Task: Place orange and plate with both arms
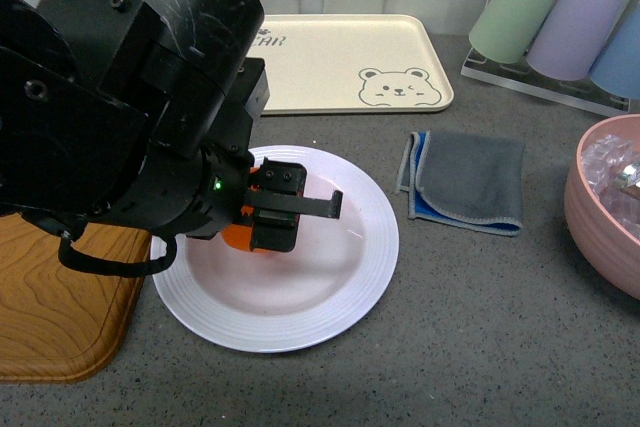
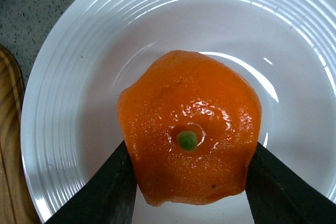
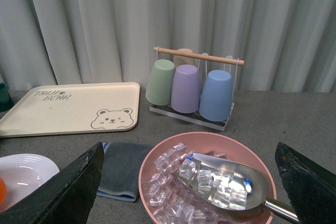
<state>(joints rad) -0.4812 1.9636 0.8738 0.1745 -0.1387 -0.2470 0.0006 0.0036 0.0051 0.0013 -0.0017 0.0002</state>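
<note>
The left arm (image 1: 110, 97) reaches forward from the near left. The left claw (image 1: 272, 219) angles downward, both fingers (image 2: 105, 192) pressed against opposite sides of the orange (image 2: 194, 103). The right claw (image 3: 189, 182) sits roughly level, its fingers (image 3: 68, 187) spread wide apart.

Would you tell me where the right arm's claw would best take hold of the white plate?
Probably the wide ridged rim of the plate, on the edge nearest the gray cloth, coming in low from the right. The plate lies flat on the table, so only the rim offers an edge to pinch, and the left claw holds the orange over its middle.
</note>
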